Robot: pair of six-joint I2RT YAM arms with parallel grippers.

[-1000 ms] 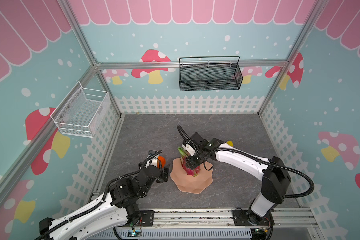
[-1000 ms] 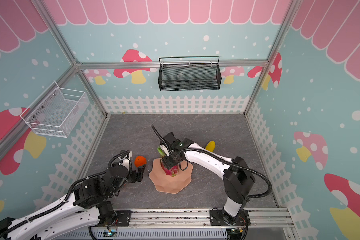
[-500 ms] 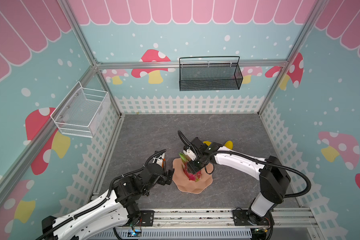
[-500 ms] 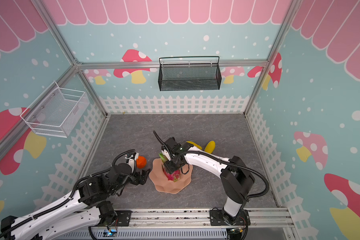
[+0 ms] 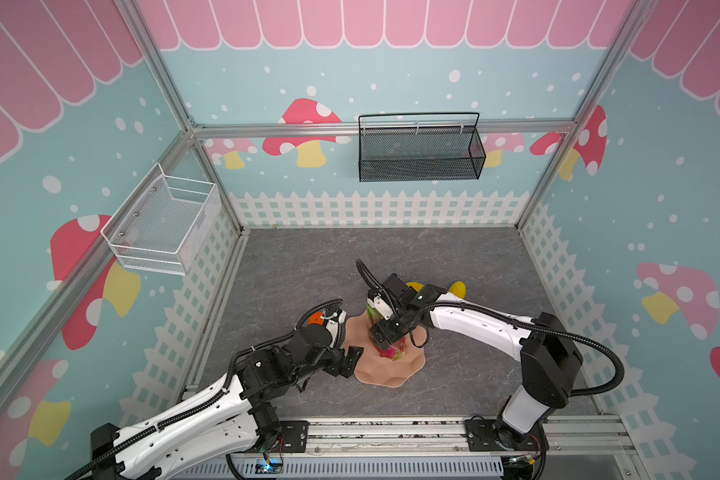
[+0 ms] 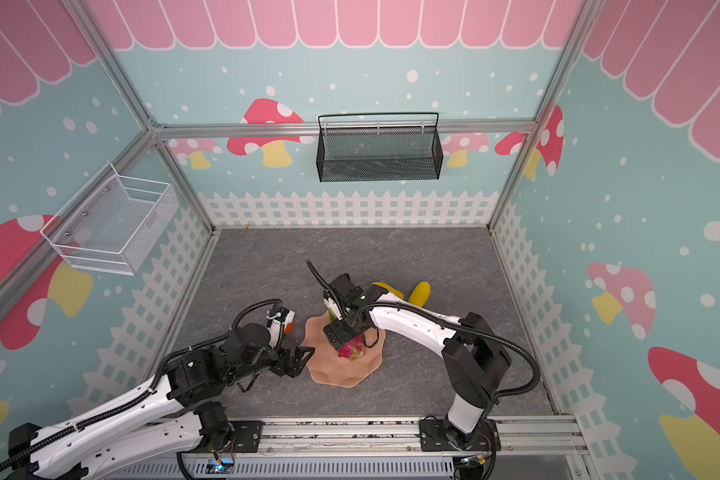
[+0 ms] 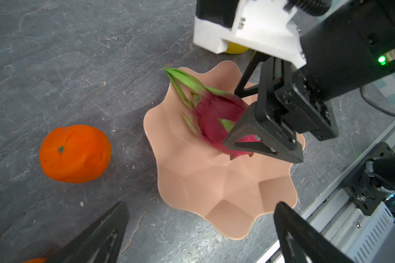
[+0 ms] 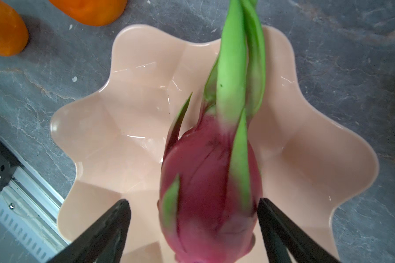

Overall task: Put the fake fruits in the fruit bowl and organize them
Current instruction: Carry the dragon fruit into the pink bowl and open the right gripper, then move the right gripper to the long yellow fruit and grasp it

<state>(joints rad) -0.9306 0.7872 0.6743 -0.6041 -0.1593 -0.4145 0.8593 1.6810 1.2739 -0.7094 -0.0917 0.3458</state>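
The magenta dragon fruit [image 8: 210, 182] with its green leafy tip stands tilted in the peach-pink fruit bowl [image 8: 114, 127], blurred. My right gripper [image 8: 193, 202] is open around it, one finger well clear and the other close against its side. Both top views show this gripper [image 5: 385, 338] [image 6: 341, 336] over the bowl [image 5: 385, 376] [image 6: 337, 376]. My left gripper [image 7: 201, 205] is open and empty at the bowl's left rim [image 7: 214, 189]. Two oranges [image 7: 75, 153] [image 7: 34, 260] lie on the floor left of the bowl. Two yellow fruits [image 5: 414, 286] [image 5: 458, 287] lie behind the right arm.
A black mesh basket [image 5: 418, 151] hangs on the back wall and a white wire basket [image 5: 163, 224] on the left wall. The metal rail [image 5: 391, 434] runs along the front edge. White fence panels border the grey floor.
My right gripper lowered the dragon fruit into the bowl and opened its jaws. My left arm moved from beside the orange toward the bowl's rim.
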